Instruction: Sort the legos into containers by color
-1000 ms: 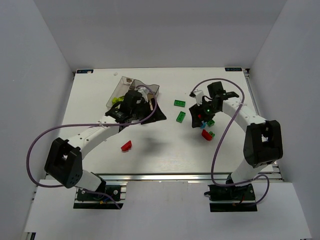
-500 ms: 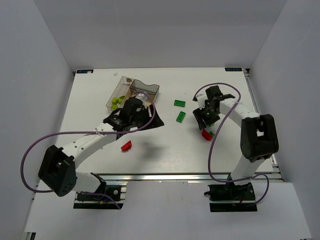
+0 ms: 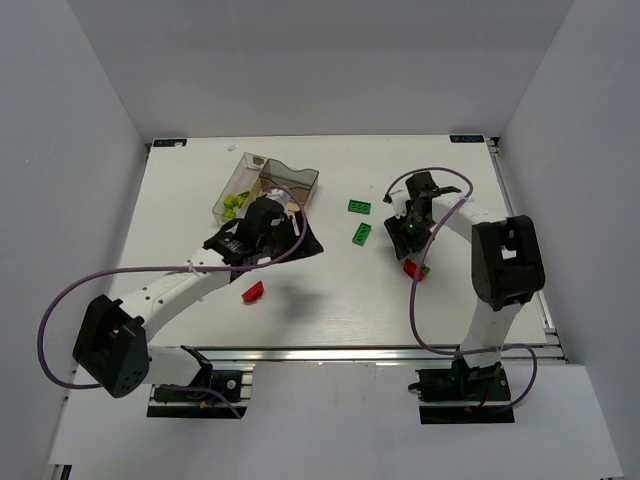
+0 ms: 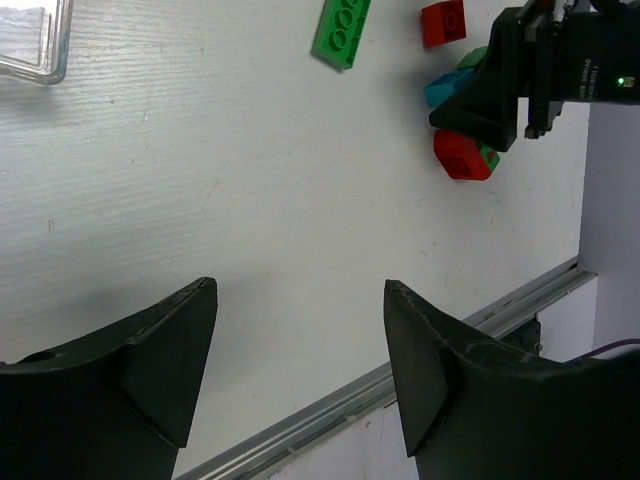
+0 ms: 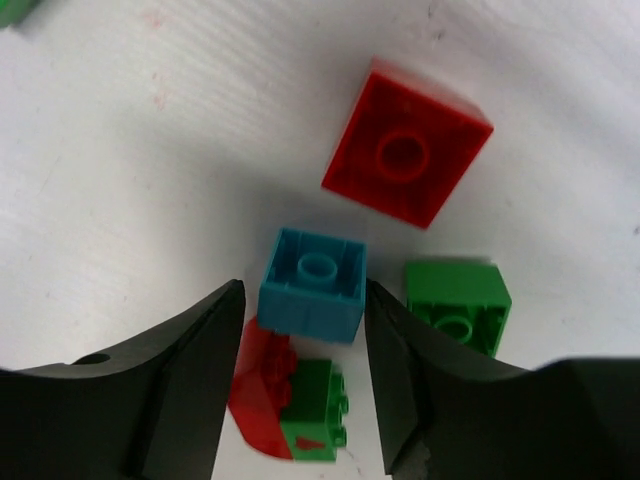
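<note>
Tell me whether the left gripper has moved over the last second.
Yes. The left gripper has pulled back off the tray, toward the lone red brick, uncovering more of the tray.

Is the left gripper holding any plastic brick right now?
No, the left gripper stands open, with only white table showing between its jaws.

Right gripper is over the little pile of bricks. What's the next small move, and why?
Probably close the right gripper on the blue brick. Its open fingers sit either side of it, with the red brick and green brick outside them. A red and green piece lies nearer the palm, so close gently.
</note>
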